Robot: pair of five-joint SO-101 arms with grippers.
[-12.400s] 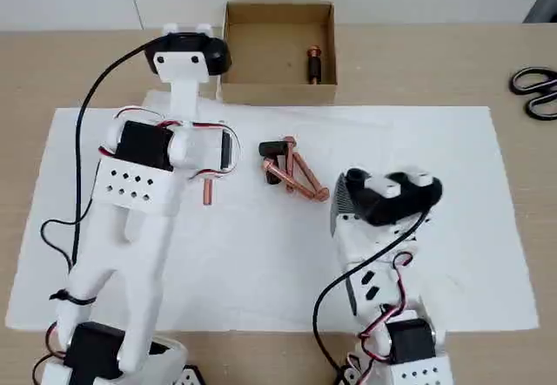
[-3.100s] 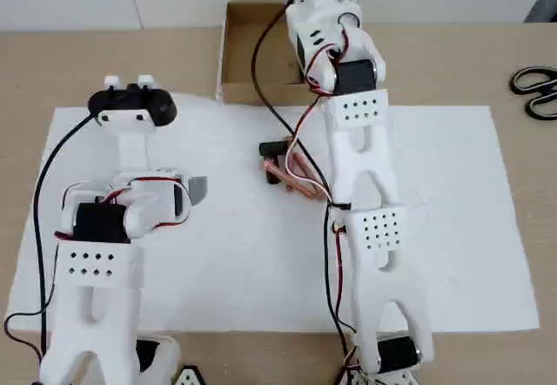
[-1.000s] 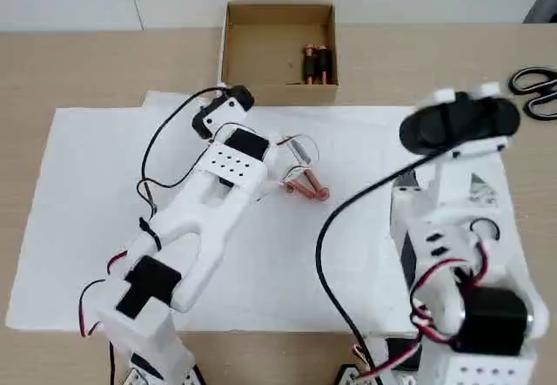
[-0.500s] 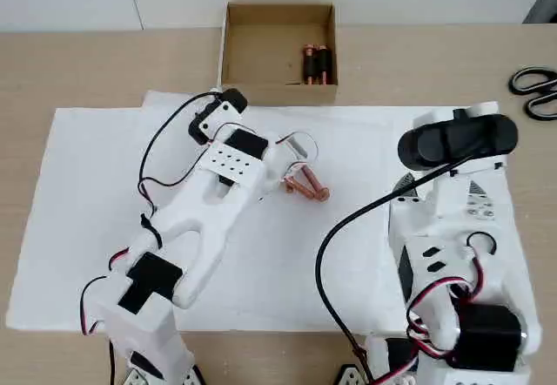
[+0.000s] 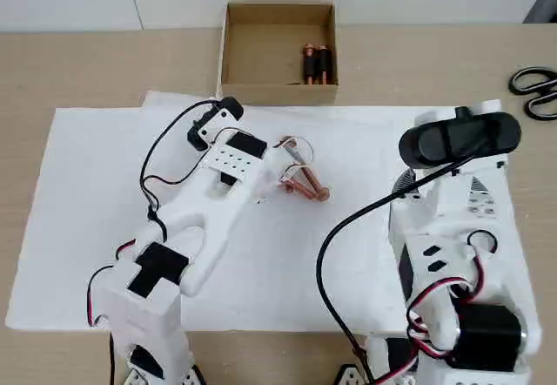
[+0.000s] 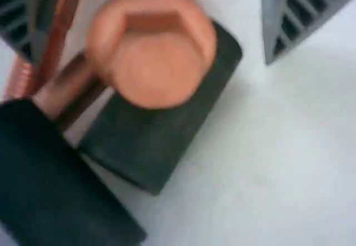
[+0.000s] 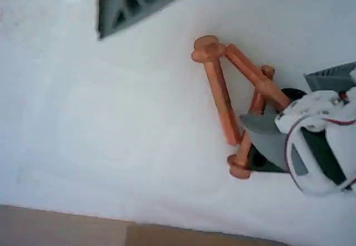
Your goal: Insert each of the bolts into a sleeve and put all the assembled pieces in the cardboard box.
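The desk point(image 5: 87, 63) carries a white sheet point(image 5: 87, 193). Well beyond the left jaws stands the cardboard box point(image 5: 261, 54), with two assembled pieces point(image 5: 314, 63) already lying inside. The left jaws are spread, straddling a black sleeve point(image 6: 161, 140) with a bolt point(image 6: 153, 51) over it, apparently set to pinch one of them. That bolt's head faces the wrist, so its long axis seems to run away from the lens. Just beside these jaws, loose bolts point(image 5: 306, 187) lie flat, their long axes slanting across the sheet. The right jaws hang well apart from the pile. I cannot tell their state.

Coppery metal bolts point(image 5: 305, 186), matt black sleeve point(image 6: 161, 146)
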